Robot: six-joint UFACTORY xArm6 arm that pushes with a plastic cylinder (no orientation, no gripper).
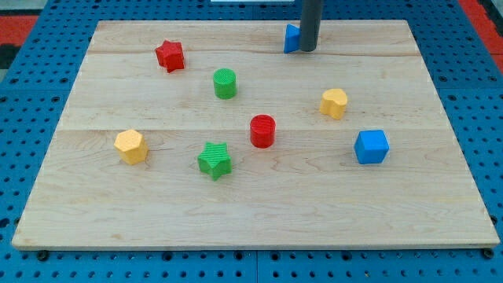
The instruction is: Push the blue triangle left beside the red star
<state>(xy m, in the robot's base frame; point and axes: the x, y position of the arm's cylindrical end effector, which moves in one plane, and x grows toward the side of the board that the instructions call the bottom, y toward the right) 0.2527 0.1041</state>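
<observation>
Tip [308, 49] of dark rod holding nothing, touching right side of small blue triangular block [291, 38] at board's top edge. Red star-shaped block [170, 56] well left. Likely light, rigid, slippery; push flat right face centrally.

Lighting bright, even, diffuse across wooden board [259, 196]; no hard glare. Shadows short and soft: thin dark rim under red cylinder [262, 131], green star [214, 160], blue cube [371, 147], falling toward frame bottom, so light mostly from overhead. Faint sheen on dark rod [310, 23] at top centre. Focus mildly soft overall; block edges slightly fuzzy, wood grain readable. Board edges straight, no obvious distortion at frame corners.
</observation>
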